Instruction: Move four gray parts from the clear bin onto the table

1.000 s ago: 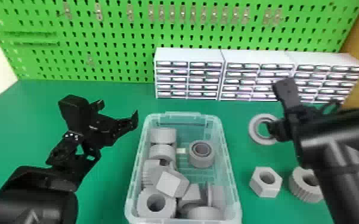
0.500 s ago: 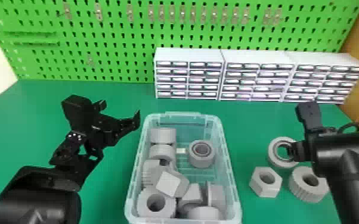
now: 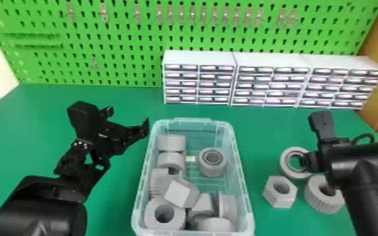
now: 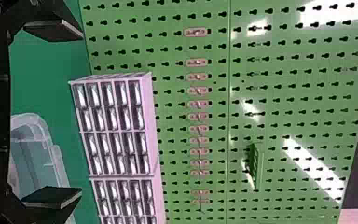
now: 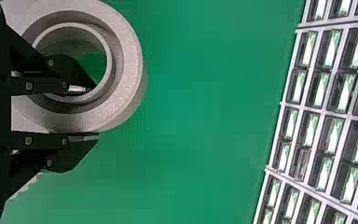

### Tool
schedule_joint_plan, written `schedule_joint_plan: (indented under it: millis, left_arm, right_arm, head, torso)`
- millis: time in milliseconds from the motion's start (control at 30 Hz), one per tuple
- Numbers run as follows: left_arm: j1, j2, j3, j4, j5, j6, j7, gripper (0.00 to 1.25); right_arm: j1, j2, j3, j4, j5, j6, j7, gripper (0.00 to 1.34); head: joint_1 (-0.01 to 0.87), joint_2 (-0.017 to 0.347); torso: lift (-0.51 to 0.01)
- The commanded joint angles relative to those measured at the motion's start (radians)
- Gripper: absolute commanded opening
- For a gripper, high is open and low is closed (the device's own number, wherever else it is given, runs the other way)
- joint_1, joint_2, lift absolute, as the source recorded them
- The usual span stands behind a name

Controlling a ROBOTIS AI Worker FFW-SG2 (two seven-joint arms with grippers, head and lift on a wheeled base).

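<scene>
Head view: the ring is right of the bin, beside the nut and gear; lowered onto either, it could tip. Left wrist view: the left gripper has its fingers wide apart. Right wrist view: the right gripper pinches the ring's wall; opening too little could drag it.
</scene>
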Motion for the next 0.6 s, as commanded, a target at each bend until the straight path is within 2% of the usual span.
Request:
schedule_joint_plan:
  millis: [0, 233, 567]
  left_arm:
    - [-0.001, 0.000, -0.001, 0.001, 0.000, 0.000, 0.000, 1.14]
    - [-0.002, -0.002, -0.002, 0.001, 0.000, 0.000, 0.000, 1.14]
    - [-0.001, -0.003, -0.002, 0.001, 0.000, 0.000, 0.000, 1.14]
  right_arm:
    - [-0.006, 0.003, 0.004, 0.034, -0.017, -0.039, 0.000, 0.16]
    - [-0.021, 0.006, 0.019, 0.070, -0.019, -0.059, 0.000, 0.16]
    - [-0.021, 0.005, 0.030, 0.083, -0.011, -0.061, 0.000, 0.16]
  head:
    - [0.678, 0.034]
    - [0.678, 0.034]
    - [0.678, 0.034]
  torso:
    - [-0.050]
    - [-0.050]
    - [-0.050]
